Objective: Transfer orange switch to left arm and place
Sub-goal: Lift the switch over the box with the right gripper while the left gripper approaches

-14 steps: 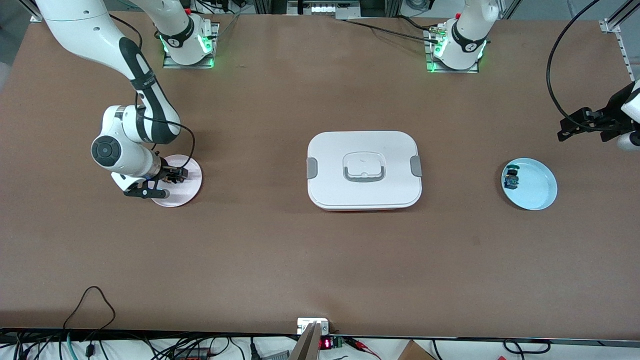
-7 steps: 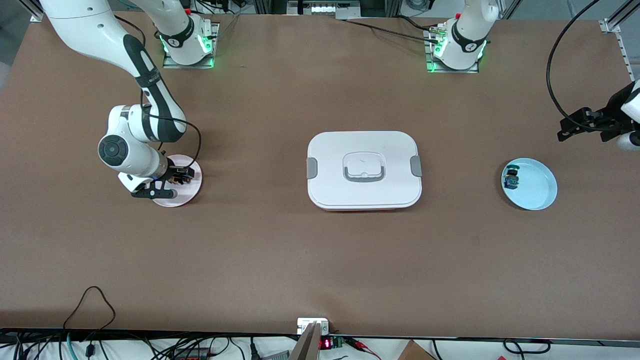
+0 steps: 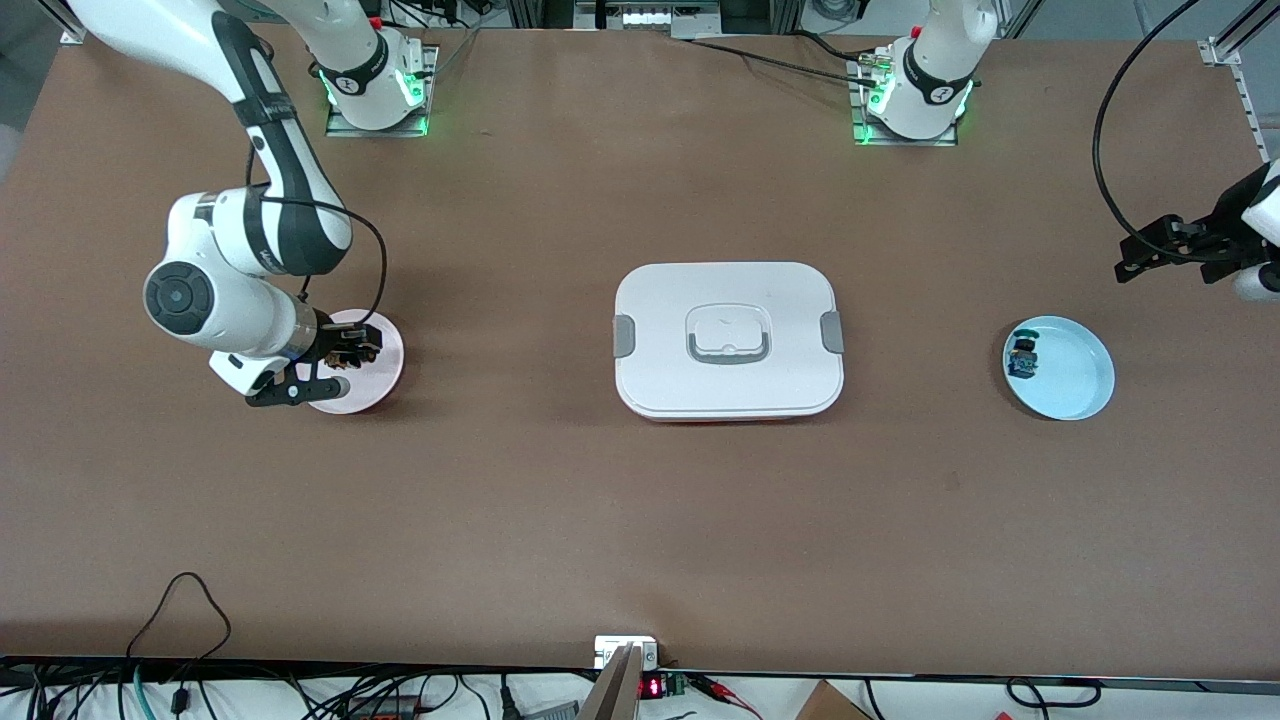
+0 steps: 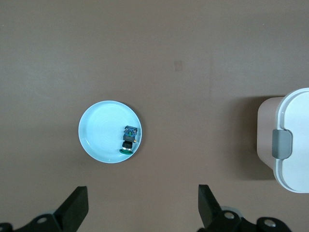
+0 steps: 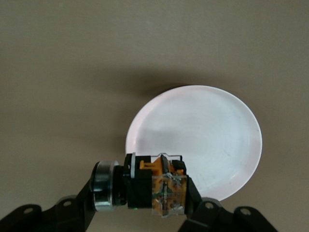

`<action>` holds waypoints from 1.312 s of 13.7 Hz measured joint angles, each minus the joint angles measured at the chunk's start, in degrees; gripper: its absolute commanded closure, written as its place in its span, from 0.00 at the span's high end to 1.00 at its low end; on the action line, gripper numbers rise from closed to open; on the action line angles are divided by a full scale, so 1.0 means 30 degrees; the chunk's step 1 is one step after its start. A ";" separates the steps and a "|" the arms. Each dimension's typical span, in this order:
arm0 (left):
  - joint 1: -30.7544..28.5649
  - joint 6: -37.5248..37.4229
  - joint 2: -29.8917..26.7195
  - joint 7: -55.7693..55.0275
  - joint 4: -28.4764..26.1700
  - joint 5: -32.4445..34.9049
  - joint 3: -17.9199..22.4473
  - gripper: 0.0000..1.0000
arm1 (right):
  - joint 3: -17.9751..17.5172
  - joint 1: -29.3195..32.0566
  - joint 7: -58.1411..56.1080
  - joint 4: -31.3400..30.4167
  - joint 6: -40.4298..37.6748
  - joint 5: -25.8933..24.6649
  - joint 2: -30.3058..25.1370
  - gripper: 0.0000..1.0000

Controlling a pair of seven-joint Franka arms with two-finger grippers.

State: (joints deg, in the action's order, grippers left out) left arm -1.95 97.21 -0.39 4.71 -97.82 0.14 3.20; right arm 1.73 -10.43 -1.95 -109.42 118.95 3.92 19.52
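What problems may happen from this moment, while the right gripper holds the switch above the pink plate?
1. The right gripper grips the orange switch only at its sides, so it may slip or twist on the way.
2. The box lies between the pink plate and the waiting left gripper; a low, straight path may hit it.
3. The blue plate already holds another switch, which a careless placement may knock.

**White arms, black bands**

Both arms wear glossy white rounded shells broken by black bands. The right arm (image 3: 250,250) ends in a wrist with a round dark grey cap, and a thin black cable loops beside it. Green lights glow at both bases. The left arm (image 3: 1255,215) carries a black gripper mount and a thick black cable
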 measured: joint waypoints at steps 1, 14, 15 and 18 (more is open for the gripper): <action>0.0000 0.0000 0.0000 0.0000 0.0001 0.0000 -0.0001 1.00 | -0.0279 -0.0005 -0.0305 0.0651 -0.0591 0.0215 -0.0151 0.00; 0.0270 -0.2332 0.0422 -0.0007 0.0785 -0.2276 -0.0674 1.00 | -0.3835 -0.0226 -0.7225 0.3559 -0.1611 0.4693 -0.1876 0.00; 0.0251 -0.3185 0.0554 -0.0007 0.0871 -0.3725 -0.0674 1.00 | -0.3957 -0.0337 -0.8681 0.3577 -0.1669 0.5009 -0.2067 0.00; 0.0309 -0.5712 0.1322 -0.0006 0.0971 -0.8818 -0.0759 1.00 | -0.4295 -0.0582 -1.4331 0.3579 -0.1801 0.8426 -0.2371 0.00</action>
State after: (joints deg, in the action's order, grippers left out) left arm -1.02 80.07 3.57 4.70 -94.91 -26.31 0.92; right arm -11.15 -12.18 -44.94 -98.68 113.54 29.19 12.40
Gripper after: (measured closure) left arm 0.000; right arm 0.273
